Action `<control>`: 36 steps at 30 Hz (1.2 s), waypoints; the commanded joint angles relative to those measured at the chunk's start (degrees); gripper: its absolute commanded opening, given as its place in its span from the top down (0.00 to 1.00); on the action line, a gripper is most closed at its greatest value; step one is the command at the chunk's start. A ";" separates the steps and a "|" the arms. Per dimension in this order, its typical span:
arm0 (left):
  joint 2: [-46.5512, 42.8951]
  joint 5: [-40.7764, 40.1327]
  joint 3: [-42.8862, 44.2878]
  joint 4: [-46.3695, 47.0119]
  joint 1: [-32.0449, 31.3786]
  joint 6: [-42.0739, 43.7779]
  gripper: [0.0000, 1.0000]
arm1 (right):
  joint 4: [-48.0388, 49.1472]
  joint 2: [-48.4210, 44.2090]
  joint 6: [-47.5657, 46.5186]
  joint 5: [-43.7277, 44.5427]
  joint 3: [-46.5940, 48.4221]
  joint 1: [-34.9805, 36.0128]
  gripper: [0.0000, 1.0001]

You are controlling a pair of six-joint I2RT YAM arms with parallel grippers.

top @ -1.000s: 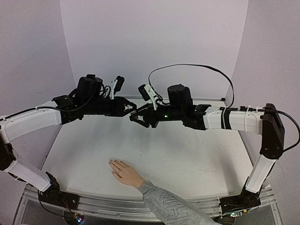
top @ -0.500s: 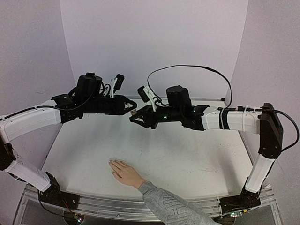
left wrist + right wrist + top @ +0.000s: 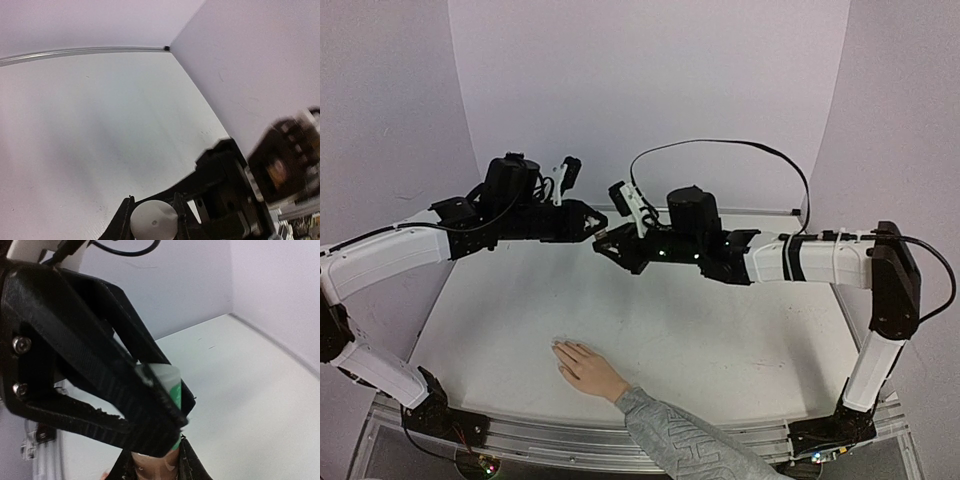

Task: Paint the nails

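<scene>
The nails [image 3: 559,349] are lying on the hand [image 3: 582,368], flat near the table's [image 3: 720,320] front, well apart from the arms — the left gripper [image 3: 592,226] is clamping the bottle [image 3: 167,377], the right gripper [image 3: 606,246] is pinching its cap [image 3: 150,466], so opening probably needs a twist.

Worktop [image 3: 720,330]: white, flat, faintly scuffed; spread across the lower half of the top view.
Walls [image 3: 650,90]: pale lilac, set behind and at both sides.
Metal rail [image 3: 540,438]: fitted along the bottom edge.
Bottle [image 3: 169,382]: small, white and green; found mid-frame in the right wrist view, largely hidden.
</scene>
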 commanded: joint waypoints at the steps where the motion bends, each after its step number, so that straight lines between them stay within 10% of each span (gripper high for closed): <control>1: 0.33 -12.71 3.32 -3.13 -0.73 -6.37 1.00 | 7.29 4.58 -3.91 42.95 2.61 6.18 1.00; 6: 0.59 -13.33 4.52 -4.72 -0.73 -7.79 0.92 | 11.85 5.78 -3.58 39.26 2.98 6.28 1.00; 14: -7.98 -6.71 0.74 -1.17 -0.65 -1.41 0.15 | 11.60 -0.96 0.29 1.06 -1.90 -0.54 1.00; 17: -12.16 0.13 -2.99 4.47 -0.24 0.94 0.04 | 11.70 -3.86 2.43 -18.20 -3.90 -3.71 1.00; 24: -9.81 26.93 -4.51 19.99 0.68 -0.27 0.07 | 15.66 -8.51 5.95 -33.65 -6.61 -4.50 1.00; 36: -7.01 30.44 -4.56 22.96 0.50 0.26 0.44 | 20.83 -6.69 10.35 -37.10 -5.02 -4.38 1.00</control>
